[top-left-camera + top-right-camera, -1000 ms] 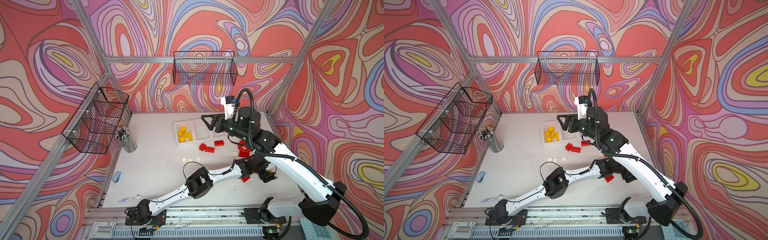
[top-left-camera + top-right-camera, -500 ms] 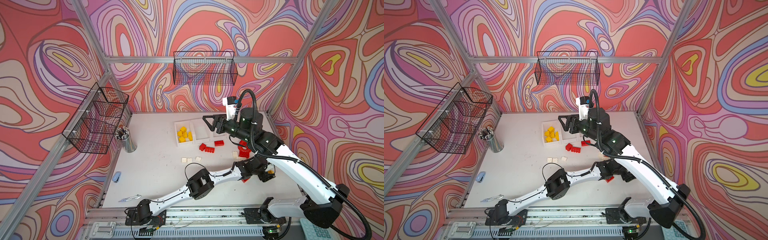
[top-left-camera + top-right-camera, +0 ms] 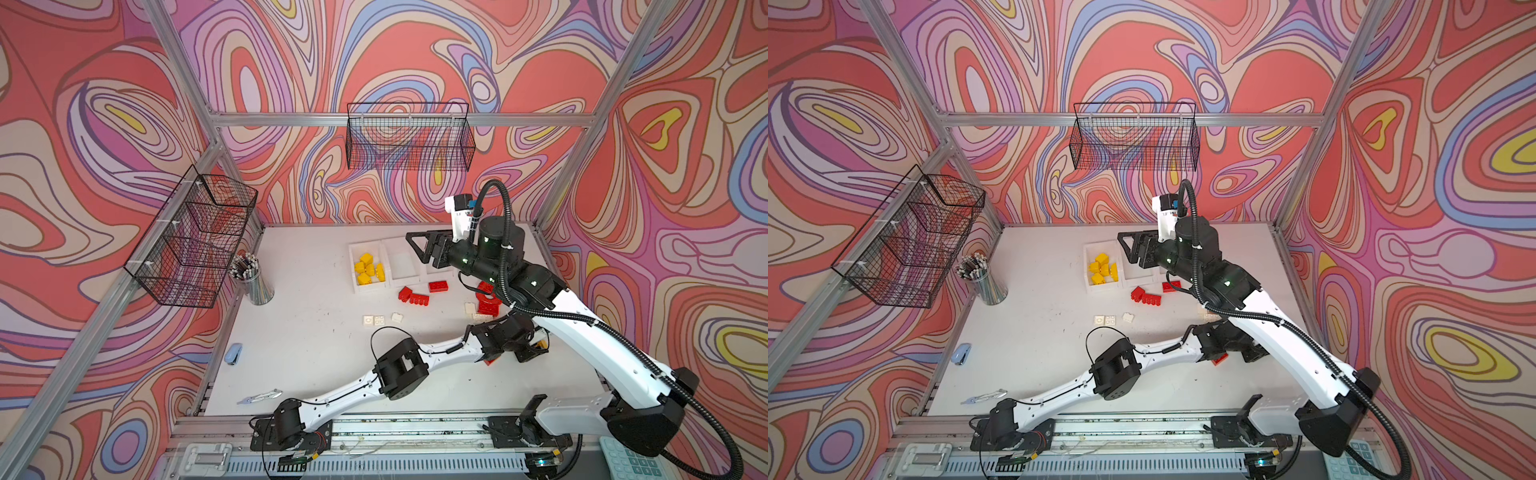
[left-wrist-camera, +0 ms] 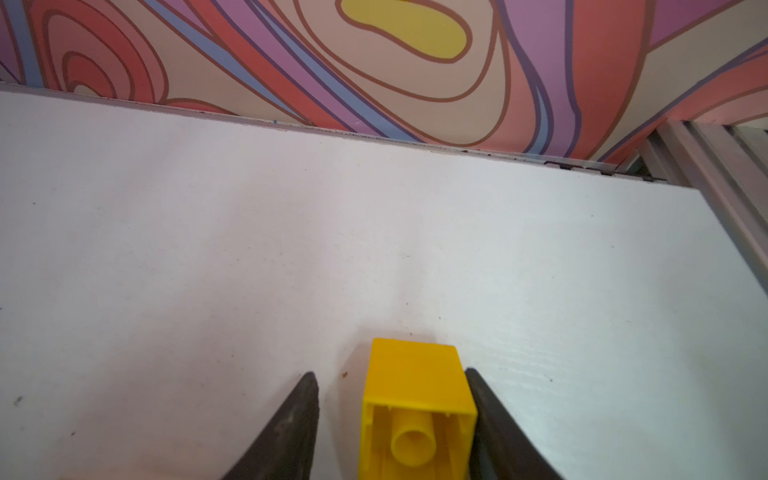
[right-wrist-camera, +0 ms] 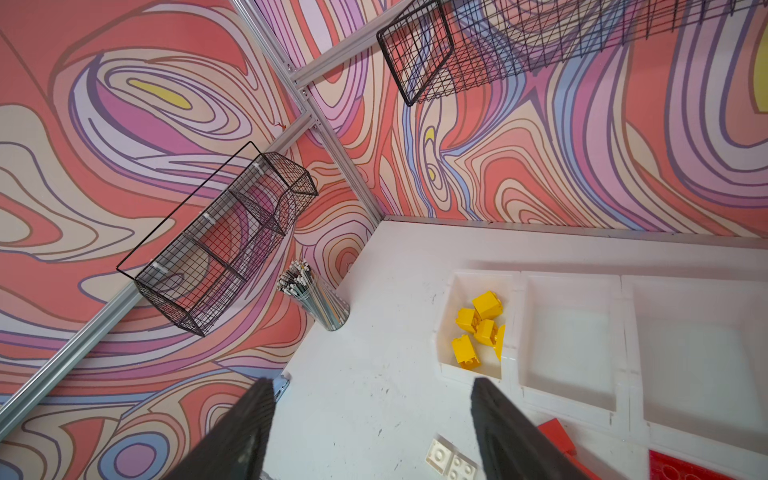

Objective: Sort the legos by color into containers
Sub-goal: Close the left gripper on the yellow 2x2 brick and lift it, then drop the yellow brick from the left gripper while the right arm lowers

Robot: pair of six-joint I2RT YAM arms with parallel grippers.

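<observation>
Three joined white bins in a row, yellow bricks heaped in the end one, red bricks and white bricks loose on the worktop nearby, one yellow brick on its side.

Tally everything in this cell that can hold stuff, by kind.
White bins: 3
Black wire baskets: 2
Pencil cup: 1
Total: 6
</observation>
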